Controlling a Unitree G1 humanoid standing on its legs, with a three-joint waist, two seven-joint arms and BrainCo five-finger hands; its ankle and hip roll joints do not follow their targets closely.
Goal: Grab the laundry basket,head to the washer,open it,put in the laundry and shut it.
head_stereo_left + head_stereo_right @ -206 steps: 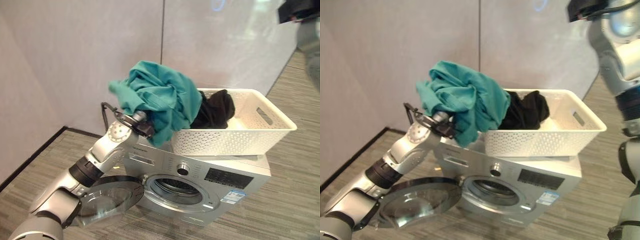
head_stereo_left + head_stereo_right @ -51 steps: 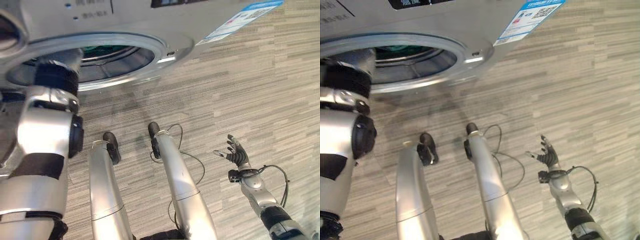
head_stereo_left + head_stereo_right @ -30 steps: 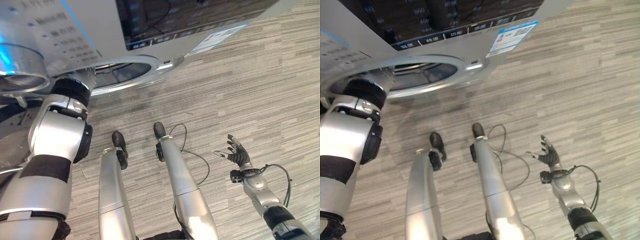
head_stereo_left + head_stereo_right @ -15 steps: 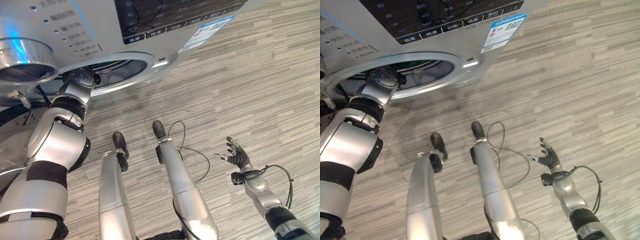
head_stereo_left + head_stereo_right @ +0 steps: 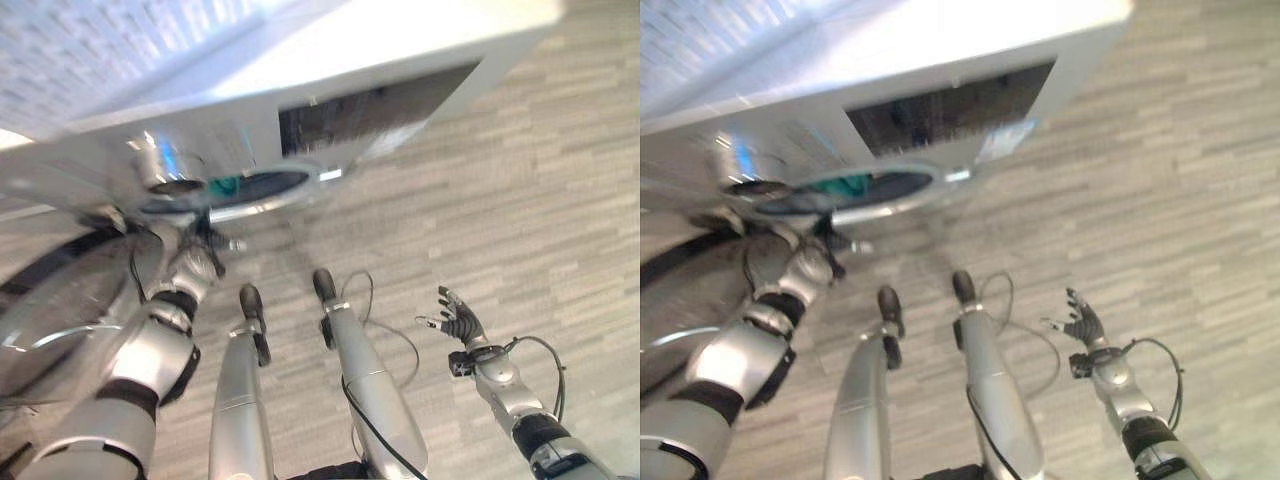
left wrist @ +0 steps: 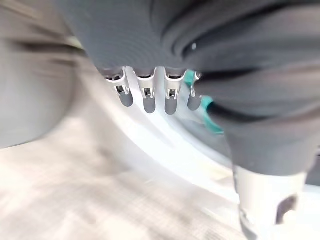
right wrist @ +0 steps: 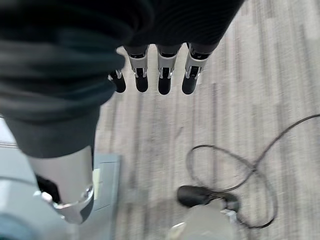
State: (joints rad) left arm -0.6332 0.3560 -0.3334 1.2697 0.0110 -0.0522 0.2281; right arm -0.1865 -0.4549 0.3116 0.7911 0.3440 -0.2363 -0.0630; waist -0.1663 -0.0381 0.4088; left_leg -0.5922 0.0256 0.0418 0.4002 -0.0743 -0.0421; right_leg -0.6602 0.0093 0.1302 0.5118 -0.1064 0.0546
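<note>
Two hands: both hold nothing, each placed for a different reason.
Left hand: the left hand (image 5: 205, 250) sits just outside the lower left rim of the washer's port, fingers (image 6: 145, 97) relaxed and straight with nothing in them; my reading is that it is clear of the opening because the cloth is in.
Right hand: the right hand (image 5: 457, 320) hangs low over the floor (image 5: 560, 200), well apart from the washer, fingers (image 7: 162, 80) spread and empty, probably held out for balance during the crouch.
Laundry: teal cloth (image 5: 226, 186) shows inside the drum, at the left of the port; it also shows past the left fingers (image 6: 207, 107).
Washer: the washer (image 5: 330, 110) fills the top of the eye views, its port (image 5: 855, 190) not closed.
Door: the door (image 5: 60, 300) is swung wide to the left, near the left arm, so the port stays reachable.
Basket: a pale perforated surface (image 5: 90, 50) at the washer's top left may be the basket; I cannot tell for sure.
Step in hand: one garment loaded; whether more remains in the basket is hidden. Shutting the door is not yet done.
</note>
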